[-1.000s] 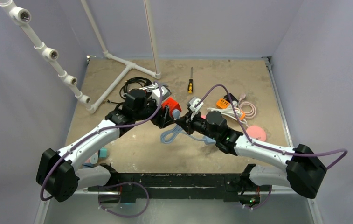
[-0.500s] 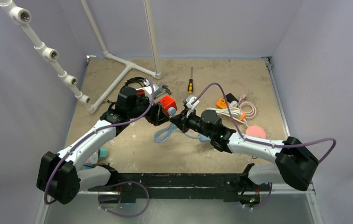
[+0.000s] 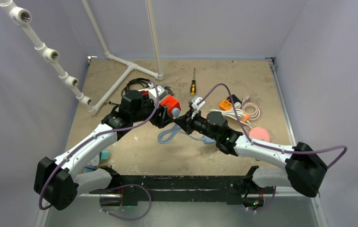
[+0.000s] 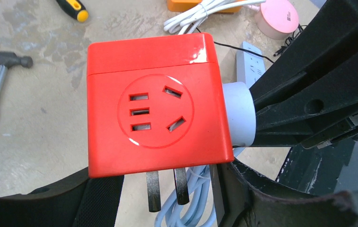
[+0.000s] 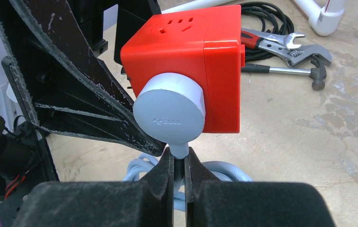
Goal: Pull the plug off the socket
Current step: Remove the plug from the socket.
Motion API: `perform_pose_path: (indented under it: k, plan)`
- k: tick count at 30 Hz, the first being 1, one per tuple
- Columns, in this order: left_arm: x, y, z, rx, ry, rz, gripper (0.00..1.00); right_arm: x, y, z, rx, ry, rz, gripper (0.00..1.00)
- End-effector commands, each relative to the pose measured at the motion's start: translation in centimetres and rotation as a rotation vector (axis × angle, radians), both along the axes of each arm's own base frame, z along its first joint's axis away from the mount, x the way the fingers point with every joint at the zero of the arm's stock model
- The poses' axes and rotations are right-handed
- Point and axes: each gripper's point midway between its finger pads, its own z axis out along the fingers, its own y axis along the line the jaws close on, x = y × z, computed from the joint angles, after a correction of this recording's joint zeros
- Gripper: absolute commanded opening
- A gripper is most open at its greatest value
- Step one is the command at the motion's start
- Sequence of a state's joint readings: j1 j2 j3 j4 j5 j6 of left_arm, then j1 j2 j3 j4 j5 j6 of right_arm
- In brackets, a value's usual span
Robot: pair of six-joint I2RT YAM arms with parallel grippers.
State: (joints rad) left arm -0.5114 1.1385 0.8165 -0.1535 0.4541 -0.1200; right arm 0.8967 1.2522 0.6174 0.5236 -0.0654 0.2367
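The socket point(image 4: 155, 118) is a red cube with the outlets of one face turned to the left wrist camera and two metal prongs under it. My left gripper point(image 4: 162, 185) is shut on it and holds it above the table point(image 3: 139, 151). A pale blue round plug point(image 5: 170, 116) sits in the cube's side, pressed flat against it. My right gripper point(image 5: 179, 158) is shut on the plug's cable neck just below the plug body. From above, the socket point(image 3: 169, 103) and plug point(image 3: 176, 111) sit between both wrists. The pale blue cable point(image 3: 167, 135) hangs in loops below.
A hammer and wrenches point(image 5: 285, 45) and a black cable coil point(image 3: 136, 85) lie behind the socket. A screwdriver point(image 3: 193, 86), an orange power strip with white cord point(image 3: 231, 109), a pink disc point(image 3: 261, 134) and a white PVC pipe frame point(image 3: 120, 78) are on the table.
Both arms swayed a little to the left and came back, carrying socket and plug together. The plug stays seated in the cube and both grips are unchanged.
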Motion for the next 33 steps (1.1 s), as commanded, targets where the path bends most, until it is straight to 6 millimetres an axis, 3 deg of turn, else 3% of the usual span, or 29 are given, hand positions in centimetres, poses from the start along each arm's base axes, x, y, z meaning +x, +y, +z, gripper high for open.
perform_pose_path:
  k: [1, 4, 10, 16, 26, 30, 33]
  plan:
    - [3.6, 3.1, 0.5, 0.194, -0.139, 0.211, 0.00, -1.3, -0.8, 8.4, 0.199, -0.160, 0.019, 0.00]
    - [3.7, 3.3, 0.4, 0.206, -0.145, 0.225, 0.00, -1.5, -1.4, 9.4, 0.218, -0.181, 0.011, 0.00]
    - [3.6, 3.5, 1.0, 0.195, -0.160, 0.232, 0.00, -0.9, -1.8, 8.6, 0.188, -0.181, -0.025, 0.00]
    - [2.7, 1.7, 2.5, 0.044, -0.119, 0.103, 0.00, 0.0, -1.4, 6.0, 0.167, -0.135, -0.056, 0.00]
    - [-1.4, -1.6, 5.6, -0.174, -0.111, -0.176, 0.00, 1.9, 0.4, 1.1, 0.094, -0.031, -0.092, 0.00]
    - [-1.8, -1.9, 5.7, -0.193, -0.099, -0.204, 0.00, 2.3, 0.4, 0.6, 0.081, -0.022, -0.110, 0.00]
    - [-0.8, -1.3, 5.0, -0.147, -0.101, -0.146, 0.00, 2.2, 0.3, 1.0, 0.084, -0.027, -0.114, 0.00]
